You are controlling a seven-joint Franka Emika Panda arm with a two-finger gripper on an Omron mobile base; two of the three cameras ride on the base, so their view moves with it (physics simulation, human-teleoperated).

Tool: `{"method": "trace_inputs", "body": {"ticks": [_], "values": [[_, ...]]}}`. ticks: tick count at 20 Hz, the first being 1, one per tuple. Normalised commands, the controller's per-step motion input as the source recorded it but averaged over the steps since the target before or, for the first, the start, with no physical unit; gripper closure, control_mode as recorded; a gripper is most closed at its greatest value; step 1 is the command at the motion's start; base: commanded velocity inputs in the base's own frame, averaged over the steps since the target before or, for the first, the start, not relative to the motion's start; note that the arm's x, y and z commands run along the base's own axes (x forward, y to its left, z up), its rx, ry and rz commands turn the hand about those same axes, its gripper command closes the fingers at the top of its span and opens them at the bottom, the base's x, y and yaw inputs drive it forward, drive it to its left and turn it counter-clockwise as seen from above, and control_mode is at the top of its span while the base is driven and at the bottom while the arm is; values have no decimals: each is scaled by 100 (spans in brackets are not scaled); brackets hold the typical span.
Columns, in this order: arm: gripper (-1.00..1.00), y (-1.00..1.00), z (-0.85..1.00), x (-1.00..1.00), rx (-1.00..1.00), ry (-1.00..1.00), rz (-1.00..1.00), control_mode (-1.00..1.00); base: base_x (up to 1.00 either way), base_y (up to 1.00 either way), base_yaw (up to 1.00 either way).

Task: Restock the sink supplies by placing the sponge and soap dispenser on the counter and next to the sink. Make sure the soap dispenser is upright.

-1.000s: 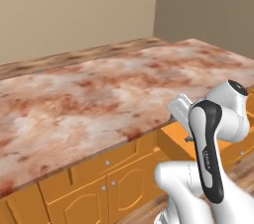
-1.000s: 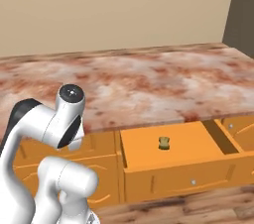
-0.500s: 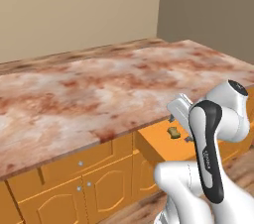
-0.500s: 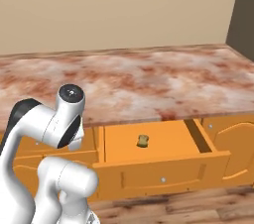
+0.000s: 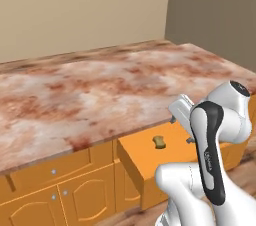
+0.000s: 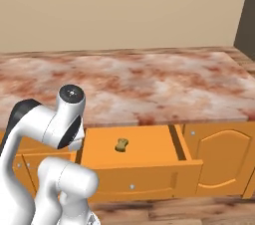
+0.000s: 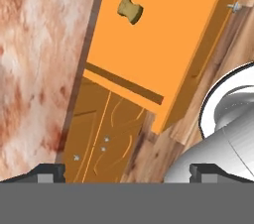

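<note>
Gripper (image 7: 127, 172) open above drawer (image 6: 149, 144) holding the sponge (image 6: 121, 144).

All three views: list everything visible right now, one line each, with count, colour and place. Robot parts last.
counter: one, reddish-brown and white marbled, above the cabinets.
drawer: one, orange, pulled open under the counter edge.
sponge: one, yellow-tan, lying on the drawer floor.
cabinets: orange doors with small knobs, beside the drawer.
floor: wood planks, below the cabinets.
walls: beige, darker at the corner.
gripper: one, dark fingertips, open, empty, hanging beside the open drawer.
</note>
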Motion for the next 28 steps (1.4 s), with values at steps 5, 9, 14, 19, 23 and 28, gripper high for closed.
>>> {"method": "trace_inputs", "body": {"ticks": [5, 9, 14, 19, 23, 28], "values": [[-100, 0, 0, 0, 0, 0, 0, 100, -6, -60, 22], [-100, 0, 0, 0, 0, 0, 0, 100, -24, -36, 25], [-100, 0, 0, 0, 0, 0, 0, 100, -29, -38, 27], [-100, 0, 0, 0, 0, 0, 0, 100, -46, -55, 25], [-100, 0, 0, 0, 0, 0, 0, 100, -40, -50, 20], [-100, 0, 0, 0, 0, 0, 0, 100, -3, -18, 9]]}}
